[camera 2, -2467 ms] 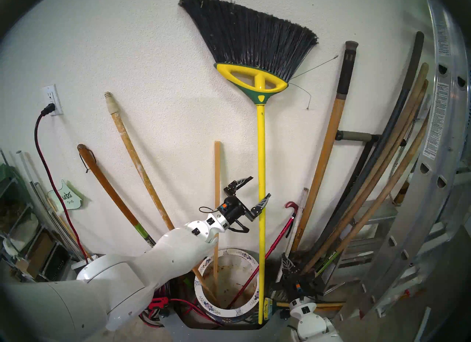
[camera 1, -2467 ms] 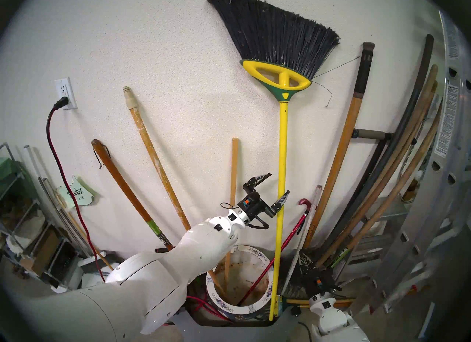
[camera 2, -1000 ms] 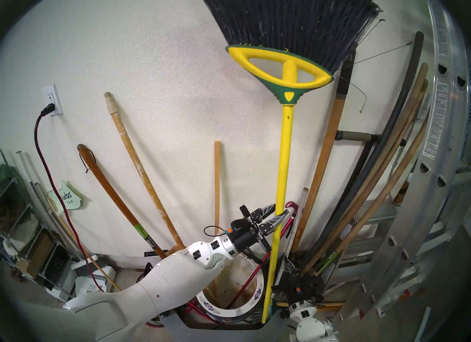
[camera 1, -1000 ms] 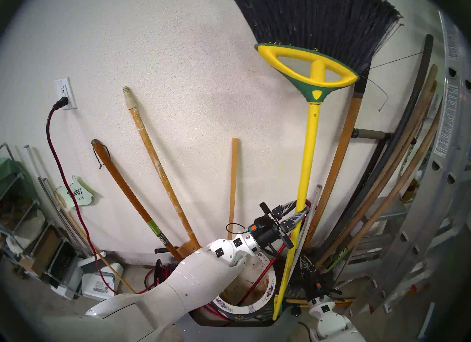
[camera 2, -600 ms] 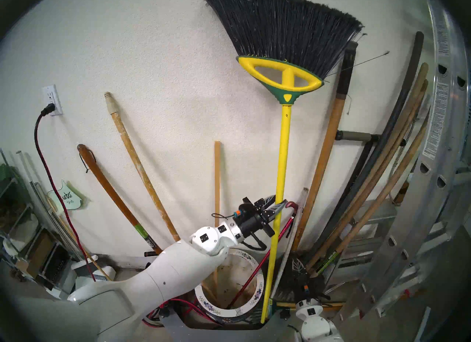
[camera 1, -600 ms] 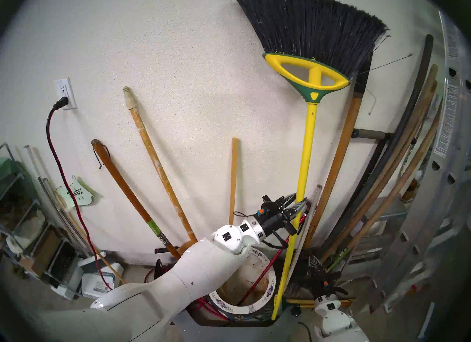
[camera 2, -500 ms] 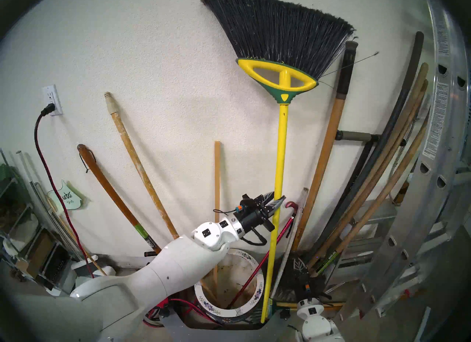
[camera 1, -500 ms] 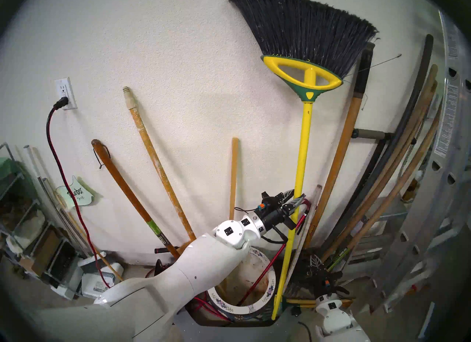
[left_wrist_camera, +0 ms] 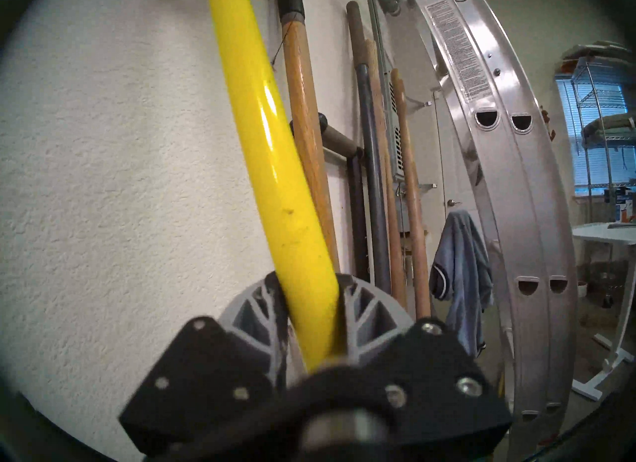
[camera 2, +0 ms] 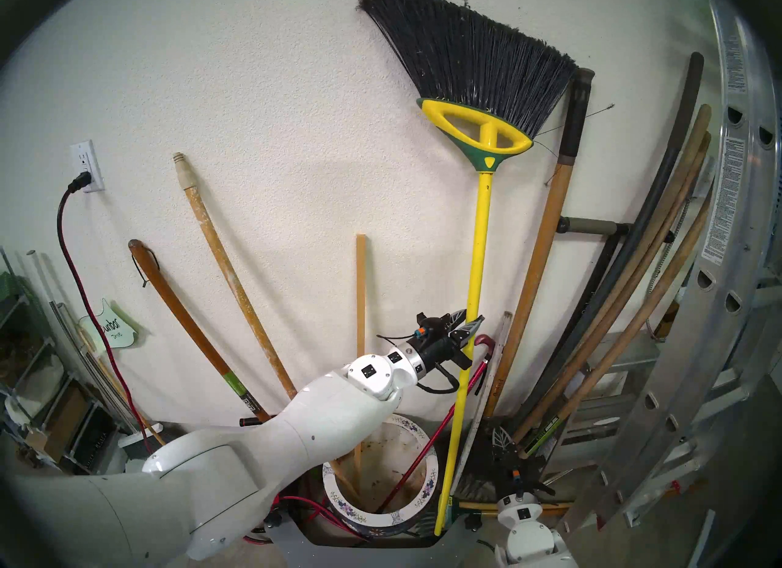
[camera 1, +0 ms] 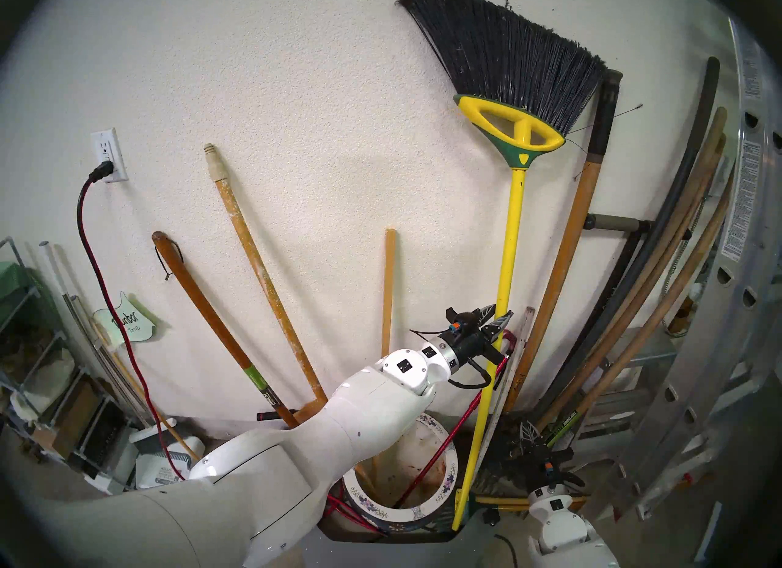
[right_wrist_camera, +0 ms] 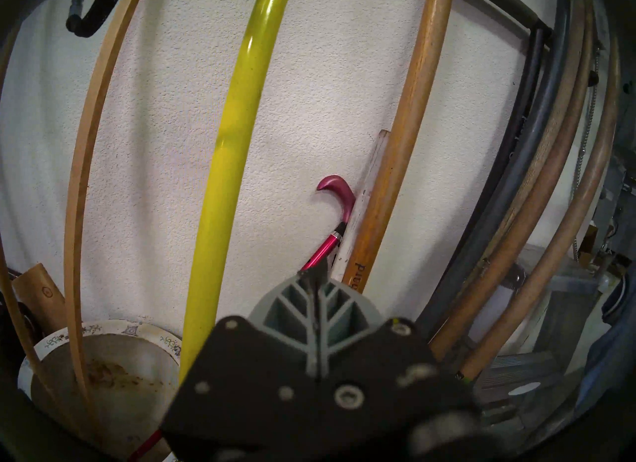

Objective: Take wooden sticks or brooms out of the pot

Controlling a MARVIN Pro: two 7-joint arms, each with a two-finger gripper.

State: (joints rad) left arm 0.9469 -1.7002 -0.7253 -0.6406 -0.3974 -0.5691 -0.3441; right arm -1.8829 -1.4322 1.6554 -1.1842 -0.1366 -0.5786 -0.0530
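The broom (camera 1: 510, 237) has a yellow handle and black bristles and leans to the right against the wall. My left gripper (camera 1: 499, 319) is shut on its handle (left_wrist_camera: 292, 217) about midway up. The handle's foot (camera 1: 456, 522) sits just outside the right rim of the flowered pot (camera 1: 449, 476). A long pale pole (camera 1: 262, 275) and a thin slat (camera 1: 388, 292) stand in the pot and lean on the wall. My right gripper (camera 1: 527, 434) hangs low to the right of the pot, shut and holding nothing (right_wrist_camera: 315, 278).
A red cane (camera 1: 436, 453) also stands in the pot. A brown handle with a green band (camera 1: 211, 321) leans to the left. Wooden-handled tools (camera 1: 563, 266) and an aluminium ladder (camera 1: 719, 343) crowd the right. A red cord (camera 1: 101, 283) and shelving are at the left.
My left gripper, open beside the handle at first, closed on it. Over the last second it shifted right, and the broom head swung back to the wall.
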